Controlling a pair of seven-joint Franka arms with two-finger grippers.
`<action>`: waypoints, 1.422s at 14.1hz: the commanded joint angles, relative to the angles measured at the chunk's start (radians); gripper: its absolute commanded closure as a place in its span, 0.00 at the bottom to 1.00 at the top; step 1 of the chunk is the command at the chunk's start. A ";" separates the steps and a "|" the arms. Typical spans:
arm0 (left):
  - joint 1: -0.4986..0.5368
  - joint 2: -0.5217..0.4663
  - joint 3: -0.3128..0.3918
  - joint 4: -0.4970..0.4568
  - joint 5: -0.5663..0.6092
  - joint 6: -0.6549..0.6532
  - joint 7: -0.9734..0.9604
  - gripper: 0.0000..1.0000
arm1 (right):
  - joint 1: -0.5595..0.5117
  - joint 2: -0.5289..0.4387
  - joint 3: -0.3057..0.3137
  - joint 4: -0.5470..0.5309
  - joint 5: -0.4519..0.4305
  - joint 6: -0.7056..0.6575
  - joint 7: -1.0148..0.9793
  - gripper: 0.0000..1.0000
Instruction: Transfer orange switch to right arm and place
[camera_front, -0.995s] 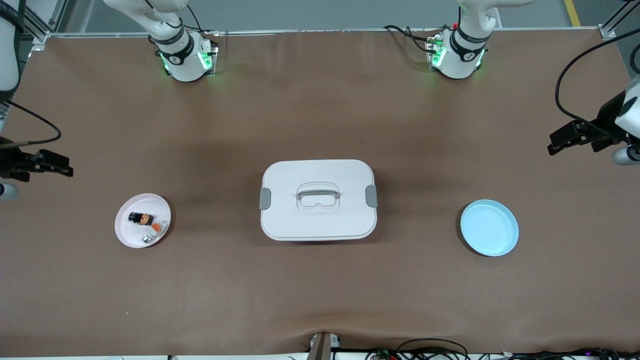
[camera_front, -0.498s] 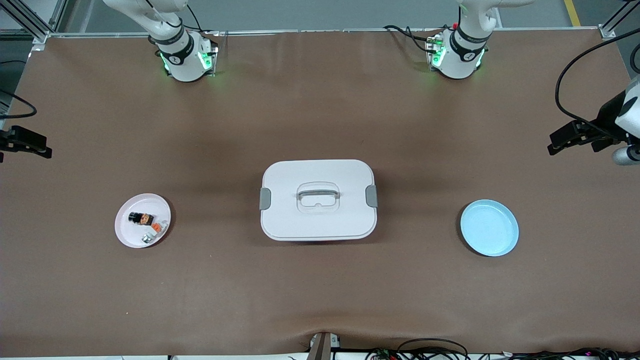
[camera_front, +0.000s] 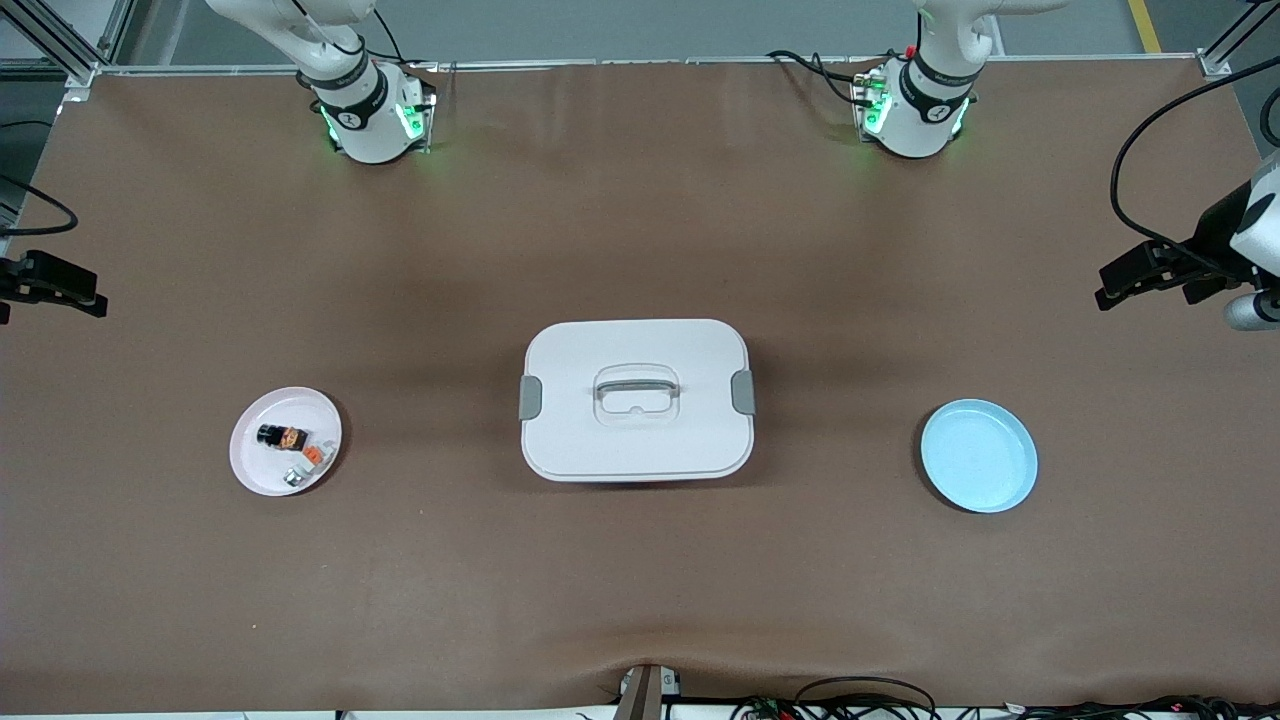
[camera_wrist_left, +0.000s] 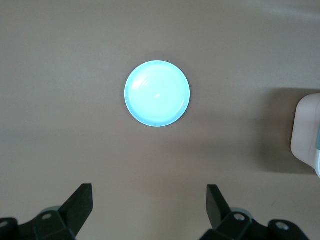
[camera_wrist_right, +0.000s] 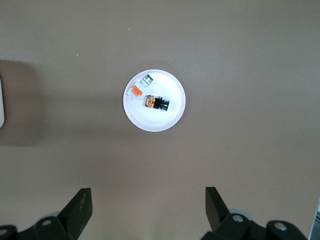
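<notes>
At the table's two ends, both arms: raised high and drawn back to the edges, neither one over a plate.
Right gripper (camera_wrist_right: 145, 205): fingers spread wide with nothing between them; in the front view it showed at the table's edge on the right arm's end (camera_front: 55, 285).
Left gripper (camera_wrist_left: 150, 205): fingers likewise spread and bare; it hung at the edge on the left arm's end (camera_front: 1150, 275).
Orange switch (camera_front: 313, 457): lay on the white plate (camera_front: 262, 474), beside a black part with an orange band (camera_front: 281, 436) and a small clear part (camera_front: 294, 478).
White plate: sat toward the right arm's end of the table.
Blue plate (camera_front: 1018, 485): sat toward the left arm's end, with nothing on it.
Lidded white box (camera_front: 637, 400): stood between the two plates, lid on.
Task standing: the switch rested on the right arm's side with both grippers withdrawn, an arrangement that fitted a completed placement; where the switch had lain at the outset could not be judged from this moment.
</notes>
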 joint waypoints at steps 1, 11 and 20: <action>0.004 0.007 -0.002 0.023 -0.013 -0.022 0.008 0.00 | -0.001 -0.017 0.004 0.003 -0.009 -0.078 0.025 0.00; 0.004 0.007 -0.002 0.023 -0.013 -0.022 0.006 0.00 | -0.015 -0.047 -0.004 -0.023 0.034 -0.054 0.025 0.00; 0.006 0.007 -0.002 0.023 -0.013 -0.022 0.003 0.00 | -0.011 -0.187 -0.004 -0.242 0.060 0.079 0.027 0.00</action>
